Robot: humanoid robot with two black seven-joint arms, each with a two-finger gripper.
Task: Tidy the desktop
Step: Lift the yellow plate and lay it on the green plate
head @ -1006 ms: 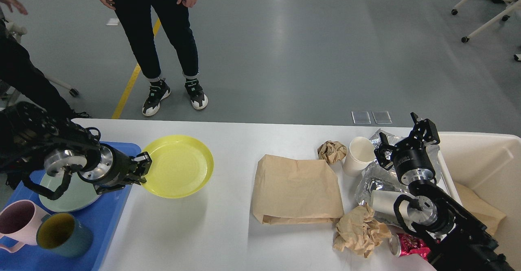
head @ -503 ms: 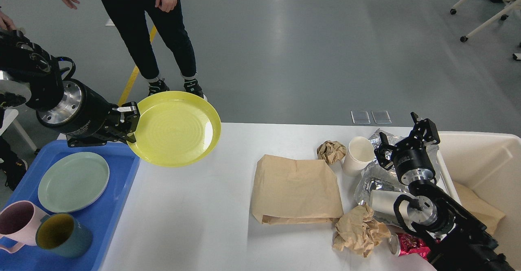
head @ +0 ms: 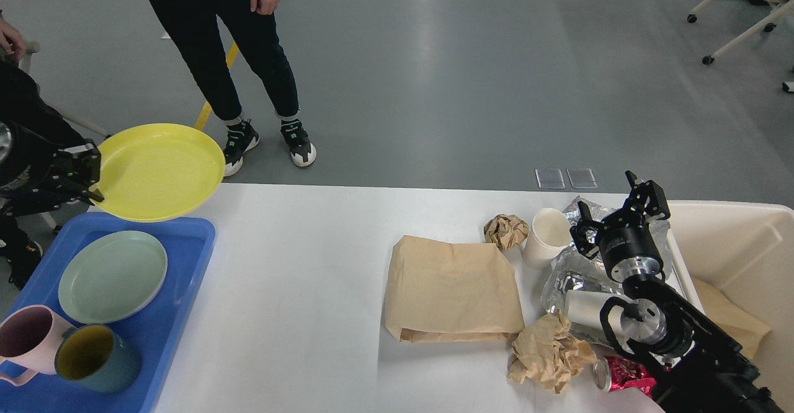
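Fingers of your left gripper [head: 93, 174] pinch the left rim of the yellow plate [head: 160, 171], which hangs in the air above the far end of the blue tray [head: 180, 289]; most of that arm is cut off by the left edge, so you see only the dark wrist and the two fingers closed on the rim. Your right gripper [head: 620, 211] stands with its fingers spread apart and nothing between them, just beside the white paper cup [head: 546, 236] and over the crumpled silver foil [head: 574, 276]. That arm hides part of the foil, a white cylinder and a red can [head: 620, 374] below it, so you cannot make those out fully. The desktop [head: 298, 314] runs from the tray rightward to the cream bin [head: 738, 245]. On the tray sit a green plate [head: 113, 275], a pink mug [head: 25, 338] cut off at the left edge, and a teal mug [head: 96, 358]. Right of the tray, well apart, lie a flat brown paper bag [head: 453, 289] and two crumpled paper wads [head: 546, 351].
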